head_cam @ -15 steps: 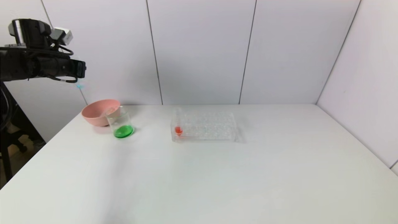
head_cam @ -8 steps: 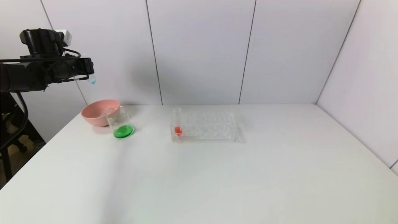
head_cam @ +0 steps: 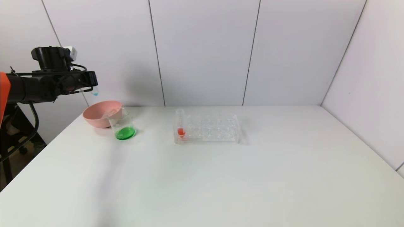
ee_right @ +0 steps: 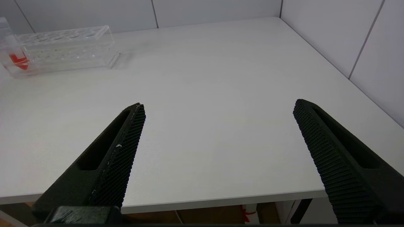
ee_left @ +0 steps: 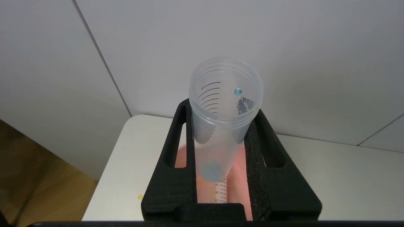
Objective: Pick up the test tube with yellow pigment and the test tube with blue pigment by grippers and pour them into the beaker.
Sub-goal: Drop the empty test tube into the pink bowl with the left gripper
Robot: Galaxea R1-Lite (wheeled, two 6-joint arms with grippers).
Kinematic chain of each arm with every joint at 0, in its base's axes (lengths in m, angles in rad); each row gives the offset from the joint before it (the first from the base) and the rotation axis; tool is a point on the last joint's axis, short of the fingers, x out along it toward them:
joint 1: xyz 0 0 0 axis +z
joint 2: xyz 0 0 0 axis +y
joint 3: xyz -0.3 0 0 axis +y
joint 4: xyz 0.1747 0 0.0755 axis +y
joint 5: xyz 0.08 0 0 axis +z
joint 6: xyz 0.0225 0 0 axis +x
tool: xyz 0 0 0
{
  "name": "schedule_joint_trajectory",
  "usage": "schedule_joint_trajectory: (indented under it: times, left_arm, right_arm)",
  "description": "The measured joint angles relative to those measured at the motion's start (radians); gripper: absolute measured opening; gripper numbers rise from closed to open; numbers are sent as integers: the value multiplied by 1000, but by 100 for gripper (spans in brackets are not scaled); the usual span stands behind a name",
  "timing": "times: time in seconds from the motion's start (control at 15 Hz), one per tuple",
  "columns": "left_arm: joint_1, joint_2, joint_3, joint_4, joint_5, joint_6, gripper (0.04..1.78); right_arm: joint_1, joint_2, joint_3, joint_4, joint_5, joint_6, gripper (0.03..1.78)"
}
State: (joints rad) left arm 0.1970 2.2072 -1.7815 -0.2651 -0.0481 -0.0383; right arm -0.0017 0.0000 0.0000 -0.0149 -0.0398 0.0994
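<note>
My left gripper (head_cam: 92, 81) hangs in the air above the pink bowl (head_cam: 101, 114), shut on the test tube with blue pigment (head_cam: 94, 92). In the left wrist view that tube (ee_left: 224, 104) stands upright between the fingers (ee_left: 176, 157), mouth up, with only a blue smear at its bottom. The beaker (head_cam: 122, 125) stands just right of the bowl and holds green liquid. The test tube with yellow pigment is not in view as such; a clear graduated tube (ee_left: 217, 193) lies in the bowl (ee_left: 240, 179). My right gripper (ee_right: 219, 107) is open over the table's near edge.
A clear tube rack (head_cam: 208, 127) stands mid-table with a red-liquid tube (head_cam: 180, 123) in its left end, also in the right wrist view as the rack (ee_right: 66, 47). Yellow droplets (ee_left: 139, 197) dot the table by the bowl. White walls stand behind and to the right.
My left arm has come down and a little to the right with the blue tube, which now hangs lower, just above the pink bowl.
</note>
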Motion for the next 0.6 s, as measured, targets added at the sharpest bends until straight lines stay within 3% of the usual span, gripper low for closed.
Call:
schedule_joint_trajectory:
  times: [0.33,0.47,0.6]
  left_arm:
    - [-3,33,-4,0,-10,6,53]
    - [-4,36,-5,-6,-8,9,69]
    - [-5,36,-4,-22,-9,10,98]
  right_arm:
    - [0,0,0,0,0,0,171]
    - [0,0,0,0,0,0,171]
    - [0,0,0,0,0,0,171]
